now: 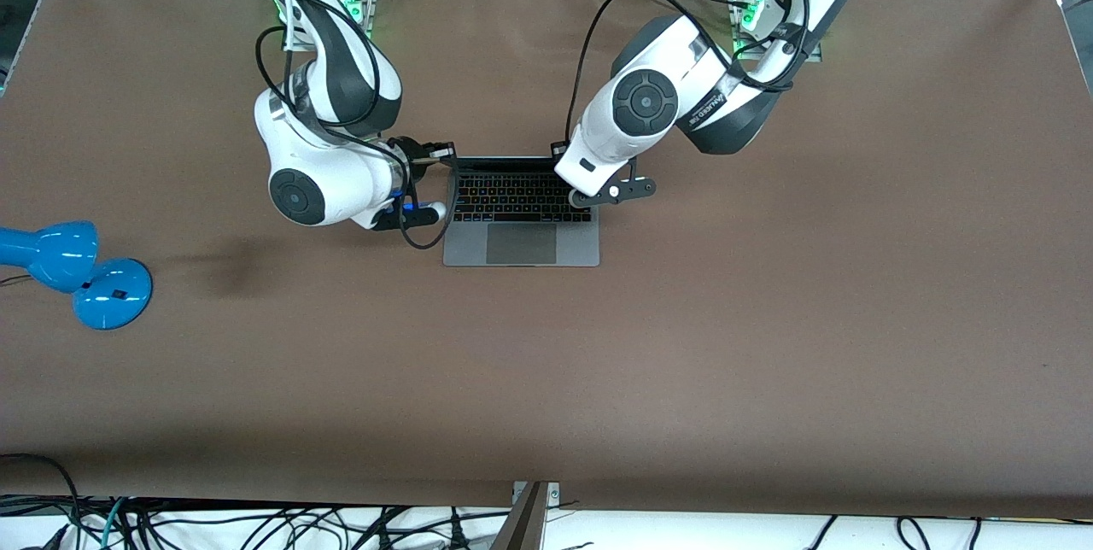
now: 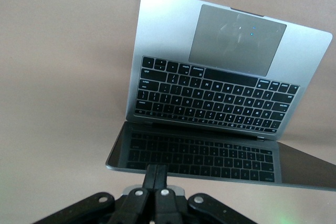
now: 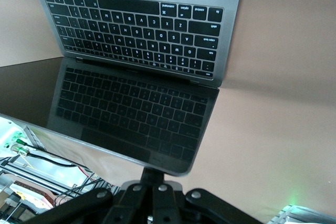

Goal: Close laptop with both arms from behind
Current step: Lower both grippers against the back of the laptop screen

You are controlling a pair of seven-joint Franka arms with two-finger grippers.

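Left gripper (image 2: 156, 179) and right gripper (image 3: 154, 178), both closed, meet the open laptop (image 1: 521, 244) screen's top edge.

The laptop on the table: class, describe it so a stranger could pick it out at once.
On the brown table, look to the middle, between the two white arms. There lies the laptop, open, with the left gripper and right gripper at its screen's top edge. Grey metal, black keys and a large trackpad distinguish it from the blue lamp.

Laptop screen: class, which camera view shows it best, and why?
The right wrist view: the laptop screen spans the left and middle of the frame, dark, mirroring the keys, above the right gripper. The left wrist view shows a narrower strip above the left gripper. The front view shows only its top edge.
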